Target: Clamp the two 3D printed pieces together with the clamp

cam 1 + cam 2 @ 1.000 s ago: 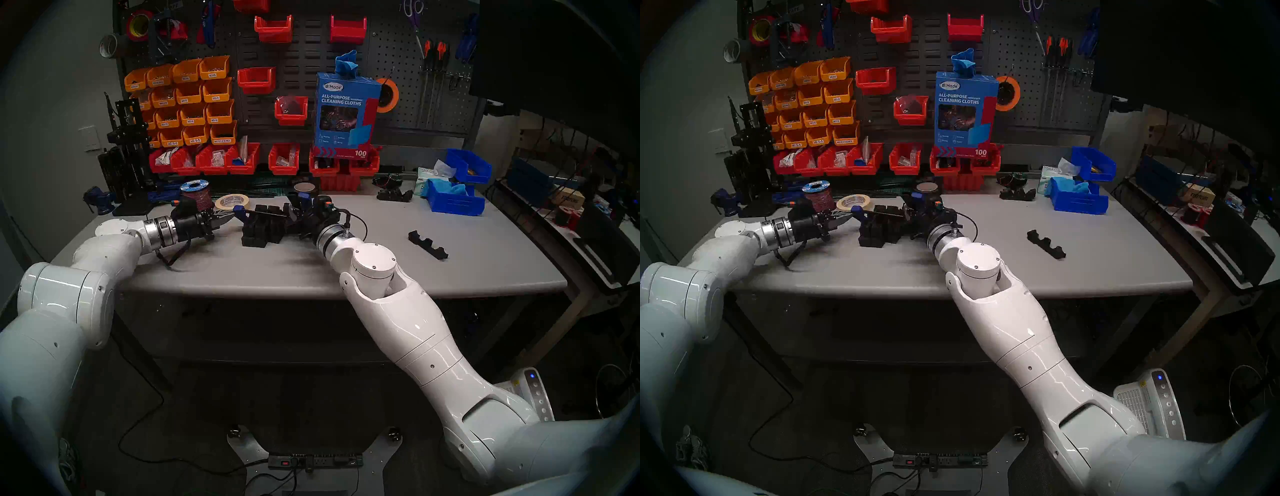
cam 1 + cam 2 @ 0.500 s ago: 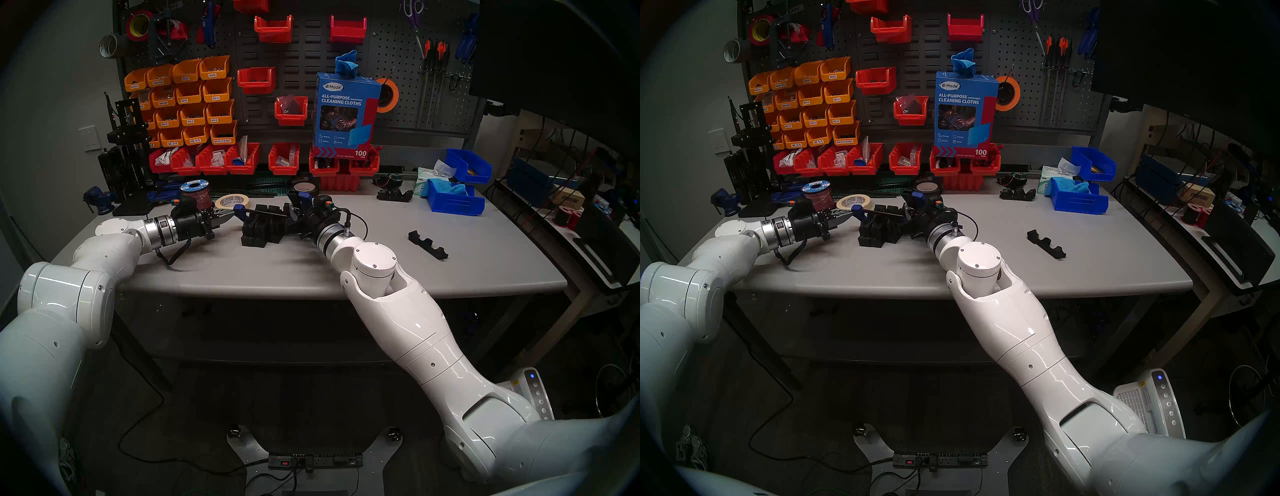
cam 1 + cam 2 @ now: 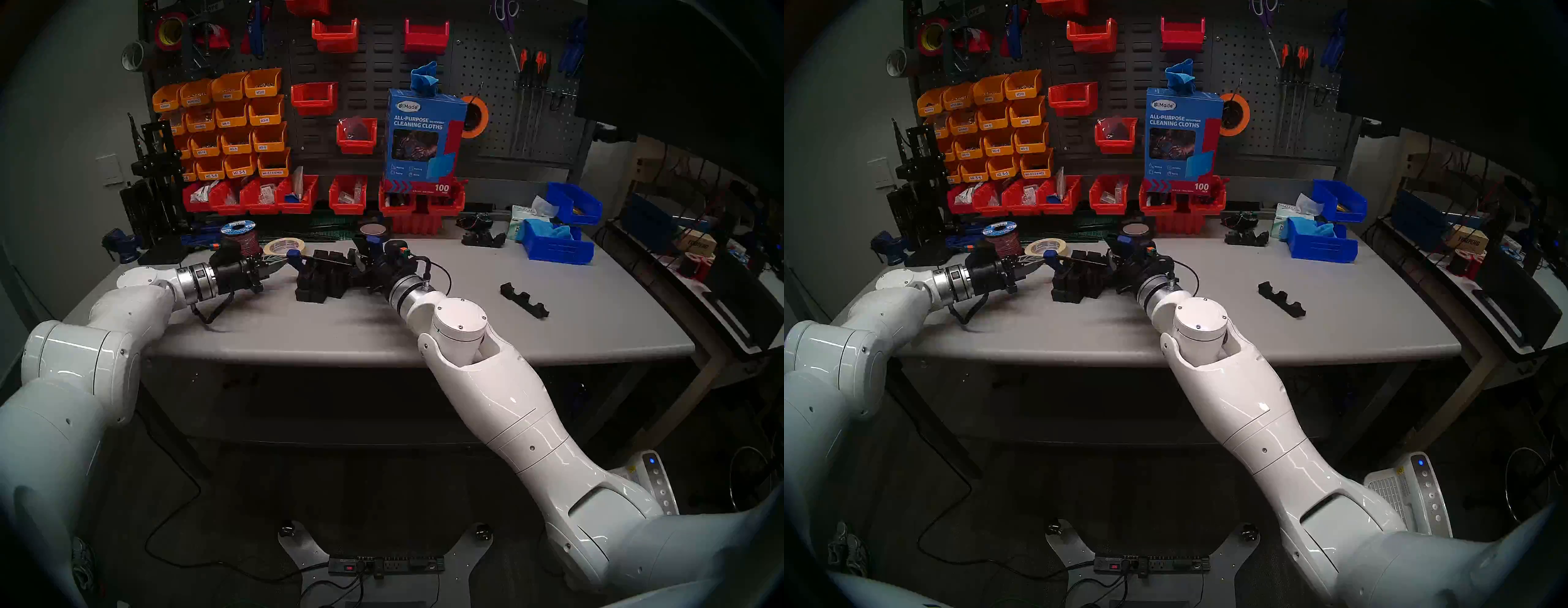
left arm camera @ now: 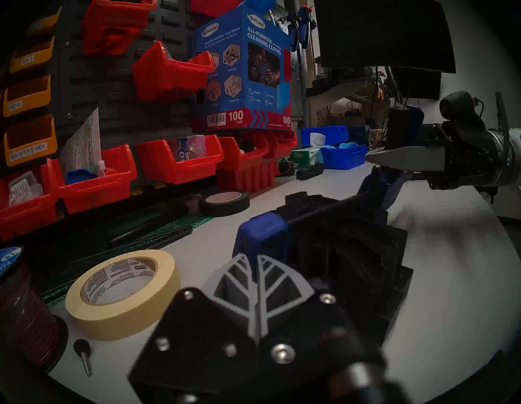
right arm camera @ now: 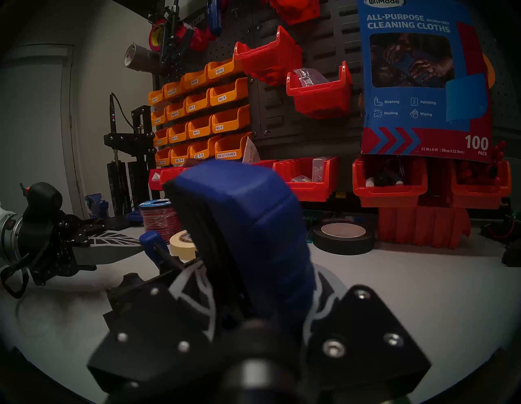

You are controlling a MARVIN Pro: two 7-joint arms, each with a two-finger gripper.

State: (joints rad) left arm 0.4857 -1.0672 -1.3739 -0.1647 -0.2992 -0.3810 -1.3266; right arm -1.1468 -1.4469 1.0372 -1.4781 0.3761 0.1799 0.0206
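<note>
Two black 3D printed pieces [image 3: 316, 281] [image 4: 352, 254] stand side by side on the grey table [image 3: 382, 331], left of centre. The clamp [image 3: 329, 260] lies across them, its thin black bar over their tops and a blue jaw [image 4: 262, 237] at their left end. My right gripper [image 3: 361, 264] [image 5: 256, 270] is shut on the clamp's blue-and-black handle [image 5: 248, 225] at the right end. My left gripper [image 3: 282, 264] [image 4: 256, 266] is shut, with its tips at the blue jaw and nothing between its fingers [image 4: 282, 285].
A masking tape roll [image 3: 283, 246], a wire spool [image 3: 239, 237] and a black tape roll [image 3: 373, 231] lie just behind. A low scalloped black strip [image 3: 524, 300] is to the right, blue bins [image 3: 555, 244] sit at the back right, and a loose screw [image 4: 83, 357] lies near the spool.
The right wrist has shifted very slightly with the clamp handle in its grip. The left arm and the pieces stay where they were.
</note>
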